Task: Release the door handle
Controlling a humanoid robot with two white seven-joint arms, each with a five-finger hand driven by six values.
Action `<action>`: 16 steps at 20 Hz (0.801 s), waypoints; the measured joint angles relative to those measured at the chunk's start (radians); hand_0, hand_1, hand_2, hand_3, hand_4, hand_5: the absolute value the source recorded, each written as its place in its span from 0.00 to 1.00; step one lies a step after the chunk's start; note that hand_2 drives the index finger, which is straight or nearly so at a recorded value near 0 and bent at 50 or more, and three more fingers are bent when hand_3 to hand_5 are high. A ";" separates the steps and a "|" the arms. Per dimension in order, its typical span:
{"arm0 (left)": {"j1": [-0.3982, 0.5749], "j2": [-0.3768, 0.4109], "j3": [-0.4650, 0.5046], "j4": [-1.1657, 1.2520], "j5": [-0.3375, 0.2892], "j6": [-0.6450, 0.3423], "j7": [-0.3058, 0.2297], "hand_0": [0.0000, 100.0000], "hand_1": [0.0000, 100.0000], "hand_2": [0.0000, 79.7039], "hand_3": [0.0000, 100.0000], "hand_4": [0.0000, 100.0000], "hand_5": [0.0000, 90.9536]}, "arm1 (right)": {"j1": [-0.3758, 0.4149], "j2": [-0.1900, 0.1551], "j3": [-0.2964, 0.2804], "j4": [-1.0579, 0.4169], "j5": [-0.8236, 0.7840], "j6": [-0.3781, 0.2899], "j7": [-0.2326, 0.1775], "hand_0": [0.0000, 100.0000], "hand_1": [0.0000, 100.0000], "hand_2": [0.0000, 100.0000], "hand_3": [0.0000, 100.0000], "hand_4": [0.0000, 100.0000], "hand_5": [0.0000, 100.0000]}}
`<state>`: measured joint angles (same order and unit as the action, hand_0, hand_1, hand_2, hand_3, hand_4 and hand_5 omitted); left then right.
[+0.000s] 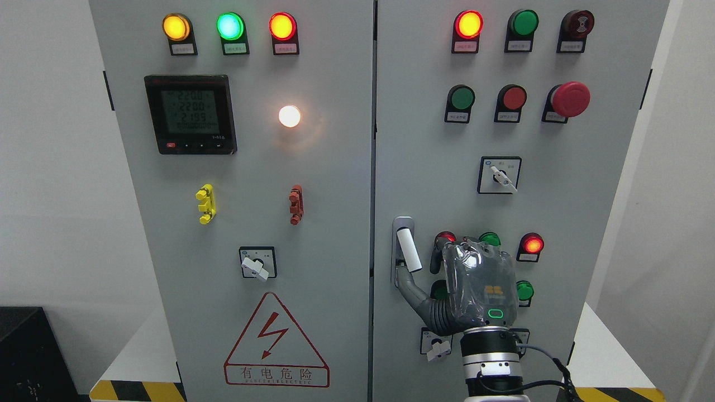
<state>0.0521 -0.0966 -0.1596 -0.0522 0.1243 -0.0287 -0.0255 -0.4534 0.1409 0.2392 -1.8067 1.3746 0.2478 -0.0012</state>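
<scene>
Head view: a grey cabinet [335, 223] with two doors fills the frame. The handle [408, 250], a white lever tilted slightly out of its silver recess, sits at the left edge of the right door [586, 212], about mid-height.

The right hand [475, 287] comes up from the bottom edge right of the middle, its back toward the camera, just right of the handle. Its thumb [410, 290] reaches left to the foot of the recess, touching or just under the lever's lower end; I cannot tell which. The other fingers [437, 258] are loosely bent and hold nothing, with one dark fingertip raised beside the lever, apart from it. The hand covers part of a cluster of lamps: a lit red lamp [533, 244] shows to its right, and green ones peek out above and beside it.

Higher on the right door are a rotary switch [500, 175], a red mushroom button [570, 99] and rows of round buttons.

On the left door are a meter [190, 114] with a lit display, a glowing white lamp [289, 116], a yellow clip [205, 204], a red clip [296, 205] and a warning triangle [275, 340].
</scene>
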 measured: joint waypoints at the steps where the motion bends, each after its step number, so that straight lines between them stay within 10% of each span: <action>1: 0.000 0.000 0.000 0.000 0.000 0.000 0.000 0.00 0.00 0.06 0.11 0.00 0.00 | 0.000 0.000 0.000 0.000 0.000 0.000 0.000 0.32 0.45 0.72 0.97 0.78 0.71; 16: 0.000 0.000 0.000 0.000 0.000 -0.002 0.000 0.00 0.00 0.06 0.11 0.00 0.00 | 0.001 0.000 -0.009 -0.002 -0.003 -0.002 -0.005 0.36 0.51 0.72 0.97 0.78 0.71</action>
<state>0.0521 -0.0966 -0.1595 -0.0522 0.1242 -0.0306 -0.0254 -0.4527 0.1411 0.2304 -1.8086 1.3716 0.2459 -0.0062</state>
